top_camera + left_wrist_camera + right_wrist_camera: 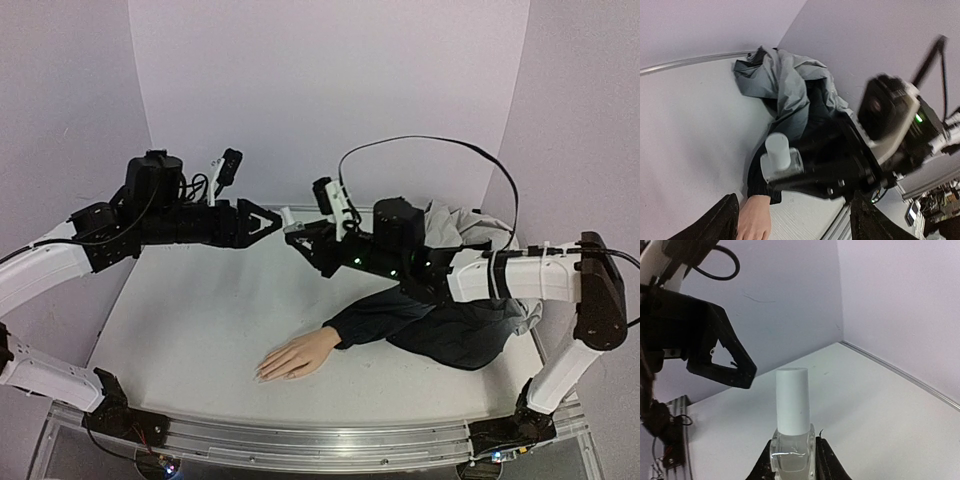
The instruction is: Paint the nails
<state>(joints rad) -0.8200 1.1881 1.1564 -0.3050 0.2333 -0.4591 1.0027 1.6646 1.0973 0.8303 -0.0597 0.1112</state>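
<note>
A: Black jaws on the left gripper point(272, 224), spread wide with nothing in them?
B: Yes, empty. They face the white cap point(792, 399) just to their right, near but not touching. The bottle point(792, 447) has its long axis roughly on that line, cap toward the left gripper.
A: And the right gripper point(792, 462)?
B: Clamped on the bottle's glass body, with the cap sticking out free. I'd judge the left one has to close around the cap in line with it.
A: The nails point(263, 373)?
B: On the mannequin hand point(297, 354), which lies flat on the table point(190, 320) toward the near edge. It's well apart from both grippers, fingers pointing left. Neither arm is clearly nearer.
A: Can you see them properly?
B: No, they're too small from above, and the left wrist view cuts the fingers off. The dark sleeve point(400, 315) runs right into a grey jacket point(480, 240).
</note>
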